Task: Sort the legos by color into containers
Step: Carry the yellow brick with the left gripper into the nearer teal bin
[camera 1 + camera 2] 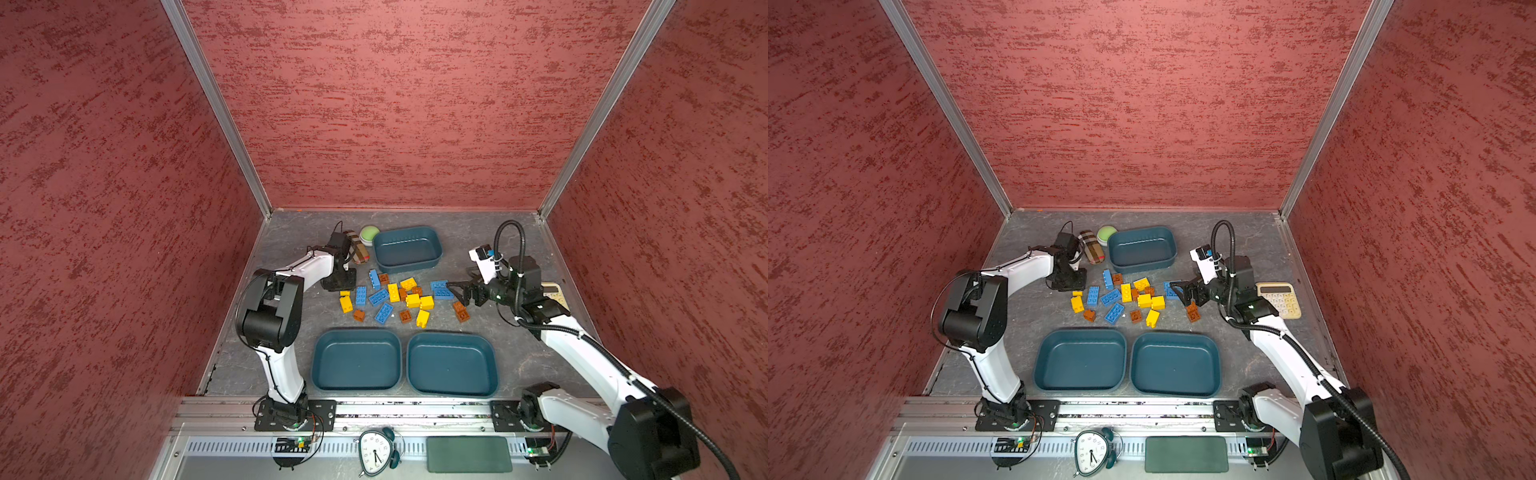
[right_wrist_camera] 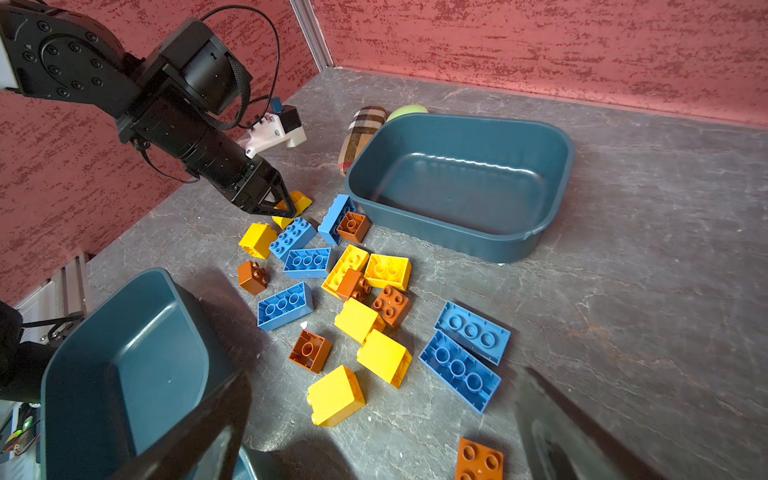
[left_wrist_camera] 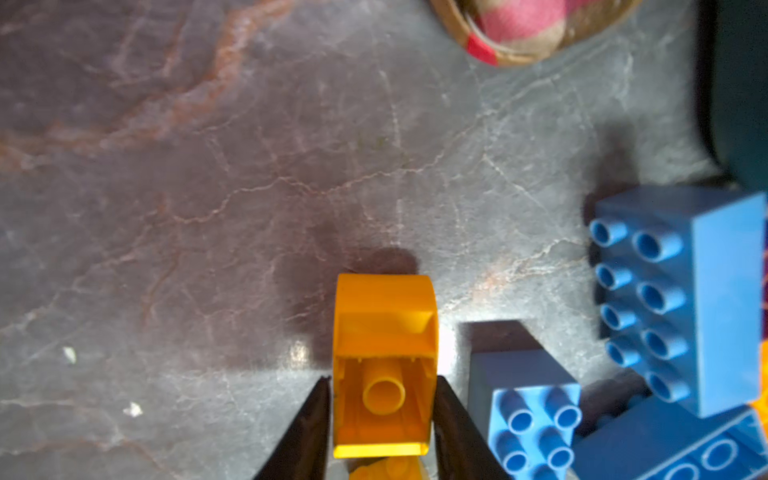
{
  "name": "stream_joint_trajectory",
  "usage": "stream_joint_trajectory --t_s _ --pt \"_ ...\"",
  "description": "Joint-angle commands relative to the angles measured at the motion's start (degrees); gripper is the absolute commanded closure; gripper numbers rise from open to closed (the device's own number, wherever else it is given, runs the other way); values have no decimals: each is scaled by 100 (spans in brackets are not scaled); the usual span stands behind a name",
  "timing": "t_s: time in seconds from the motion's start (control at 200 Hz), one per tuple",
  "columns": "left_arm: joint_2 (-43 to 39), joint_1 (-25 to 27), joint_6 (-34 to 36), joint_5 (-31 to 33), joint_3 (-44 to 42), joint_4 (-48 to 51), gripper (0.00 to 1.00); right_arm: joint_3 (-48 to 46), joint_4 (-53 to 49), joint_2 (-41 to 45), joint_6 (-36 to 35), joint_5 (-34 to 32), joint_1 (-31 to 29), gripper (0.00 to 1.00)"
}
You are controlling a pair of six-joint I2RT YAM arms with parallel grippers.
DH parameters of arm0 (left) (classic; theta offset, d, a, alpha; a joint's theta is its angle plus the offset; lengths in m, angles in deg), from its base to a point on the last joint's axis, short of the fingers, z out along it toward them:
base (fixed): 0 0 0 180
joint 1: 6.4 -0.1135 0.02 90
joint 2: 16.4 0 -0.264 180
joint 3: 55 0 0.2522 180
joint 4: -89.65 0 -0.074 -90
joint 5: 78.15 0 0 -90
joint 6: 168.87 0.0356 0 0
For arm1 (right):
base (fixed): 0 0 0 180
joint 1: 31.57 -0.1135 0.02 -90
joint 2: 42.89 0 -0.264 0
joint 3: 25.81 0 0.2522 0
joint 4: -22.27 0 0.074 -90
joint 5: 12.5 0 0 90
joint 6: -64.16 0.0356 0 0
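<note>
Yellow, blue and brown legos (image 1: 399, 295) lie scattered mid-table in both top views. My left gripper (image 3: 383, 399) is shut on a yellow lego (image 3: 384, 332) at the pile's left edge; both fingers press its sides, and its hollow underside faces the left wrist camera. The right wrist view shows that grip (image 2: 286, 205) too. My right gripper (image 1: 455, 294) hovers open at the pile's right edge, over a blue lego (image 2: 459, 370) and near a brown one (image 1: 461, 311). Three teal containers are empty: one at the back (image 1: 405, 230) and two in front (image 1: 356, 359) (image 1: 452, 363).
A plaid case (image 1: 360, 251) and a green-topped puck (image 1: 369, 235) sit beside the back container, close to my left wrist. A calculator (image 1: 1279, 299) lies under my right arm. A clock (image 1: 376, 451) and a dark green pad (image 1: 468, 454) rest on the front rail.
</note>
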Motion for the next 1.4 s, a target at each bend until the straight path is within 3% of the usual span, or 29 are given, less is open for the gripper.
stream_joint_trajectory --t_s 0.0,0.331,0.751,0.977,1.242,1.398 --pt "128 28 -45 88 11 45 70 162 -60 95 -118 -110 -29 1" --pt "-356 59 -157 249 230 648 72 166 -45 107 -188 -244 -31 1" --pt "-2554 411 -961 152 -167 2535 71 257 256 -177 -118 17 -33 1" --pt "-3527 1040 -1915 13 -663 3368 71 342 354 -385 -93 247 -30 1" --pt "-3996 2086 -3105 -96 -1649 3426 69 386 320 -556 -175 372 -29 1" --pt "-4070 2110 -3272 36 -2158 3156 68 413 316 -664 -226 414 -29 1"
